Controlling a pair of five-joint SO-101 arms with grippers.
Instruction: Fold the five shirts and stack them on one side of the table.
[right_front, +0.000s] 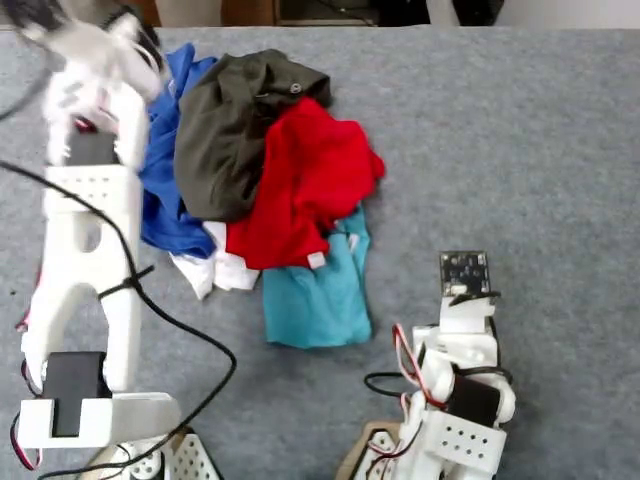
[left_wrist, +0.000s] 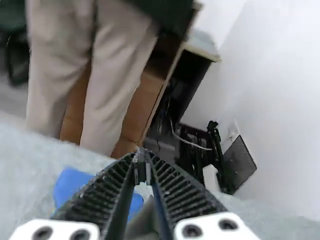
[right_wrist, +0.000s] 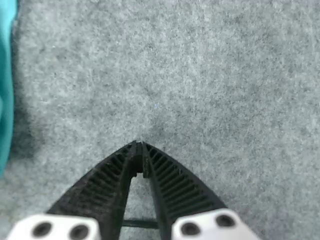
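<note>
Both claws are clenched empty: left gripper by the blue shirt near the table's far left corner, right gripper over bare top beside the teal shirt. Soft, light and limp, they will likely drag together, so pinch the top dark shirt at a free hem; the high view adds the red shirt and white shirt.

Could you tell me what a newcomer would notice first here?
Crumpled shirts lie heaped on the table: the red shirt in the middle, the dark olive shirt behind it, the teal shirt in front. The left gripper sits beside the blue shirt, the right gripper over bare table, both shut.
</note>
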